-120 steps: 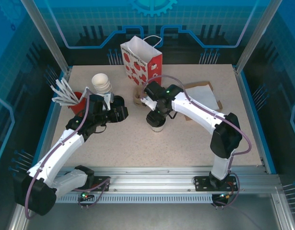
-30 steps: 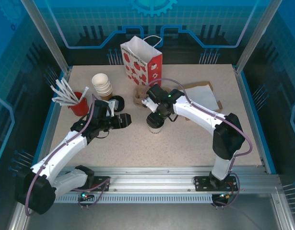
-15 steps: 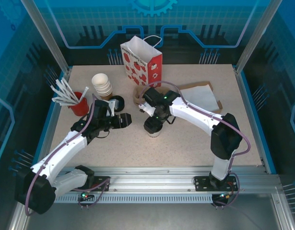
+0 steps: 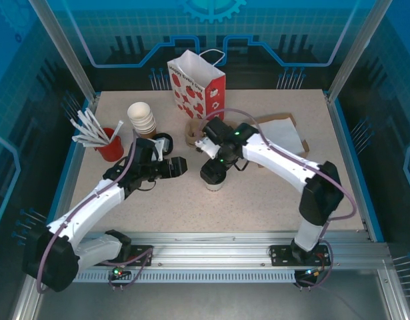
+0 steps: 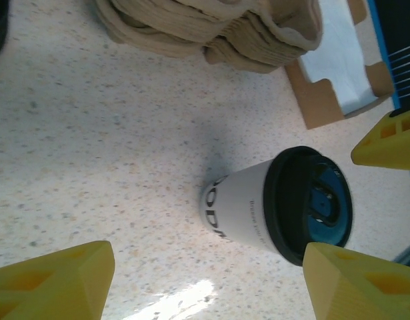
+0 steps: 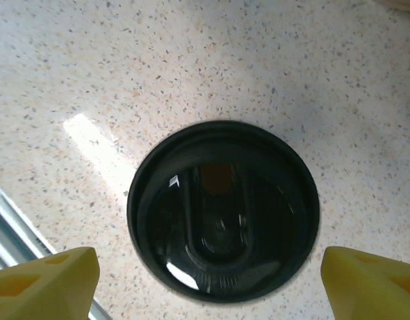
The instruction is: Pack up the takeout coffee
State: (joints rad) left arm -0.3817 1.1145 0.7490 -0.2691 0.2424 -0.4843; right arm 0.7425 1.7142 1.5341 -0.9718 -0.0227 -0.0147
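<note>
Right fingers (image 6: 45,280) are standing wide apart, hanging straight above the coffee cup (image 6: 223,210), its black lid lying between them untouched. Left fingers (image 5: 51,280) are also gaping apart, pointing at the cup from the side, clear of it. The cup is standing upright on the bench (image 6: 91,67), near the cardboard tray (image 5: 211,27).

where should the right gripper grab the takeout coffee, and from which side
Probably the paper wall just under the black lid, coming straight down. The takeout coffee stands upright, and the open right gripper hangs above it with a finger either side of the round lid, whose wider rim should keep it from slipping.
</note>
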